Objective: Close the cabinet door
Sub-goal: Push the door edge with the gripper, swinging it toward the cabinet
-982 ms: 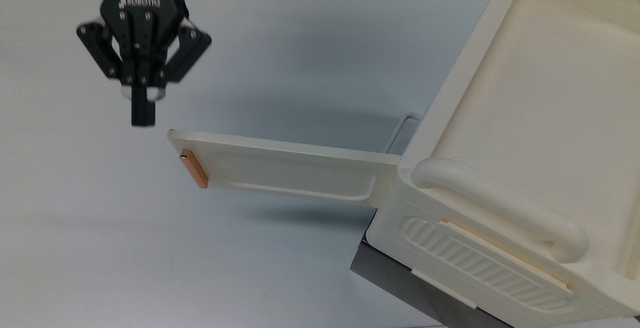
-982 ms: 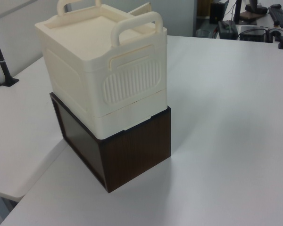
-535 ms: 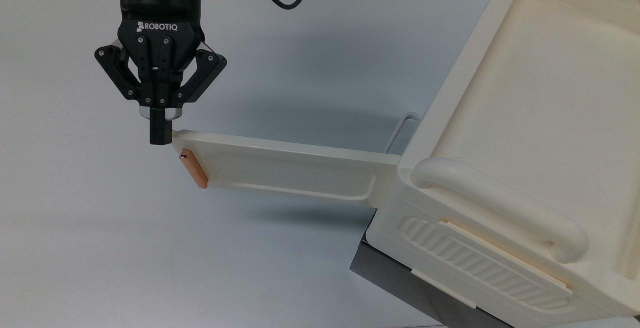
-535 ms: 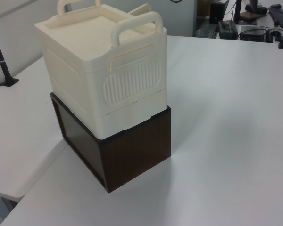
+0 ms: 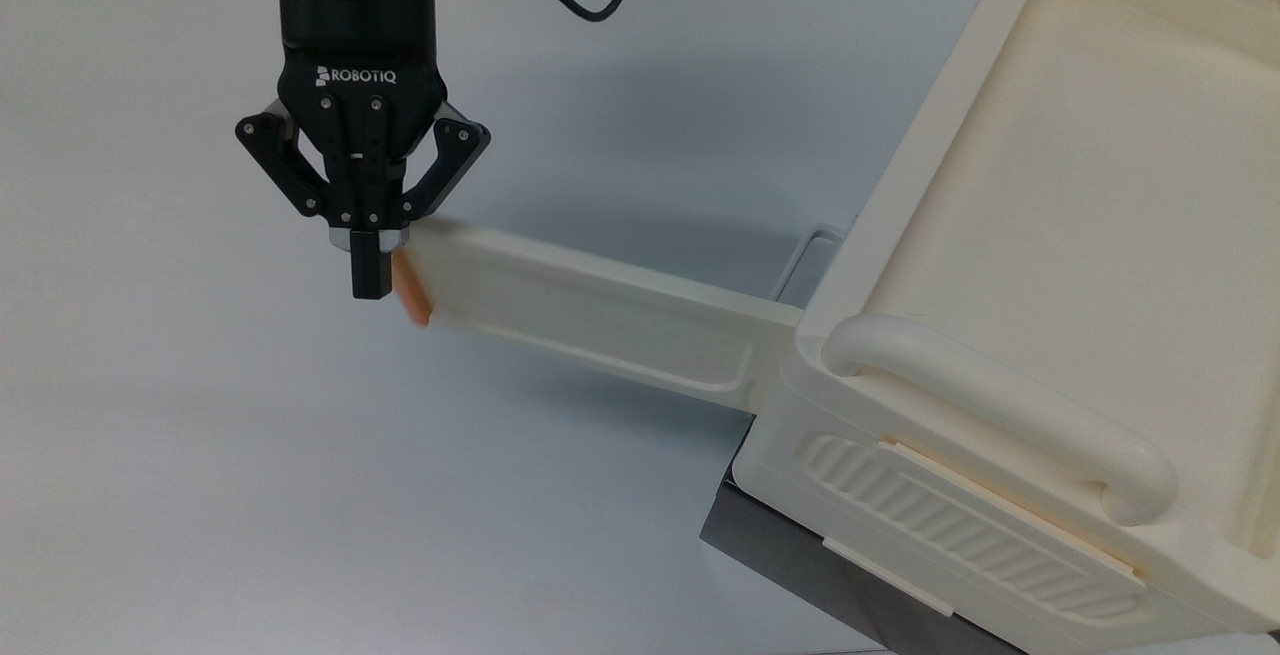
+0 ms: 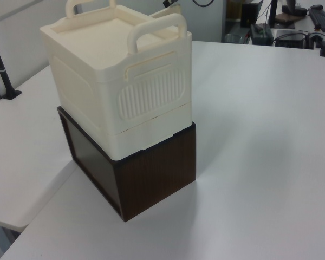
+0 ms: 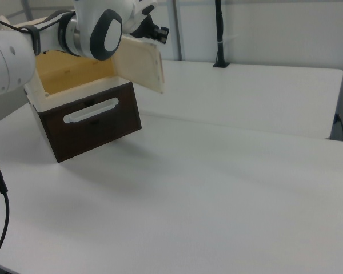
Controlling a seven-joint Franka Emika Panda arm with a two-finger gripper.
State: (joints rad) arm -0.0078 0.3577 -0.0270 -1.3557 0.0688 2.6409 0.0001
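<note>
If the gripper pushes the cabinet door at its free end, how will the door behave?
The cabinet door looks like a stiff plastic panel, so it probably swings on its hinge without bending. The gripper sits beside the smooth orange handle, so it may slip off.

A plain white surface (image 5: pixel 250 495) spans all three views. Directly on it stands a dark brown wooden box (image 6: pixel 151 176), at the lower right of the top view, left of centre in the left view and upper left in the right view, carrying a cream cabinet (image 6: pixel 114 81).
</note>
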